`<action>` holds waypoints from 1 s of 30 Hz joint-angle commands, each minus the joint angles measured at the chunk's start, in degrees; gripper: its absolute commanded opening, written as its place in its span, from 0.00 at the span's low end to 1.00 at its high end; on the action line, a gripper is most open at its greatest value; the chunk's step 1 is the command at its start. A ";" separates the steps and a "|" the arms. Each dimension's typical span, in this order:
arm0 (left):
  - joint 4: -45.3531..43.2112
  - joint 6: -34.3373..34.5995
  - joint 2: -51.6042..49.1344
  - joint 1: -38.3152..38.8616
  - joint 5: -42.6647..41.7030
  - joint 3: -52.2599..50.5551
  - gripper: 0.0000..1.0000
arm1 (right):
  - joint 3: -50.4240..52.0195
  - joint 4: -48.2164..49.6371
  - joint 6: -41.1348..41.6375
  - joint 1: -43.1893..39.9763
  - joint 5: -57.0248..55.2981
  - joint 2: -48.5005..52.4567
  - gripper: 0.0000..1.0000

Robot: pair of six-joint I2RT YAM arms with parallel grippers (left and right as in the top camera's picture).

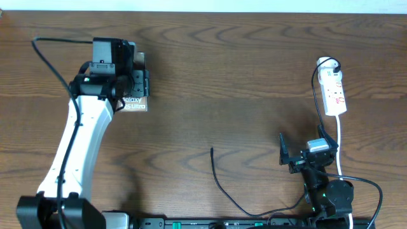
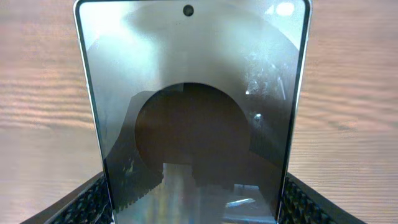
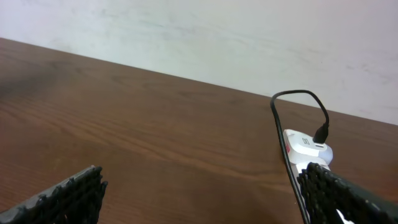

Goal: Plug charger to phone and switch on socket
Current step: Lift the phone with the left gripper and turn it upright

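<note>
The phone (image 1: 135, 102), a grey-brown slab with white "Galaxy S25 Ultra" lettering, sits at the far left under my left gripper (image 1: 130, 83). In the left wrist view its dark glossy face (image 2: 193, 93) fills the space between my left fingers (image 2: 193, 208), which are shut on its two long edges. The charger, a thin black cable (image 1: 222, 187), lies on the table with its free tip (image 1: 212, 149) near the front middle. The socket, a white power strip (image 1: 334, 89), lies at the right with a black cable plugged into its far end (image 3: 320, 134). My right gripper (image 1: 302, 154) is open and empty in front of the strip (image 3: 308, 149).
The strip's white cord (image 1: 340, 146) runs toward the front right past my right arm. The table is dark brown wood (image 1: 241, 76). A pale wall (image 3: 217, 37) rises behind the table's far edge.
</note>
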State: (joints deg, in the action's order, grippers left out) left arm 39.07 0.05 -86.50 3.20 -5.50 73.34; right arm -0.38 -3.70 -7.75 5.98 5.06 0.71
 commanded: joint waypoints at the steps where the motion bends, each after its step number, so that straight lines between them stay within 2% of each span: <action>1: -0.17 11.78 2.56 -0.48 -10.19 1.81 0.07 | 0.07 -0.31 0.61 0.35 -0.44 -0.37 1.00; 4: -1.66 20.68 3.17 -1.64 -20.85 1.81 0.07 | 0.07 -0.31 0.61 0.35 -0.44 -0.37 0.99; 8: -7.39 34.56 3.26 -4.83 -39.08 1.81 0.08 | 0.07 -0.31 0.61 0.35 -0.44 -0.37 0.99; 13: -16.09 56.85 3.26 -9.64 -55.36 1.81 0.07 | 0.07 -0.33 0.61 0.35 -0.44 -0.37 0.99; 17: -21.31 72.24 3.26 -12.76 -58.40 1.81 0.07 | 0.07 -0.31 0.61 0.35 -0.44 -0.37 0.99; 21: -22.49 85.74 3.26 -14.80 -61.79 1.81 0.07 | 0.07 -0.31 0.61 0.35 -0.44 -0.37 0.99; 25: -24.50 92.35 3.26 -16.96 -69.55 1.81 0.08 | 0.07 -0.31 0.61 0.35 -0.44 -0.37 0.99; 30: -24.63 92.67 3.26 -18.12 -70.42 1.81 0.07 | 0.07 -0.31 0.59 0.35 -0.44 -0.37 0.99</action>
State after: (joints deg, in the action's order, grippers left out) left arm 15.07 88.47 -85.10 -14.02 -70.65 73.34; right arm -0.38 -3.70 -7.75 5.98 5.06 0.71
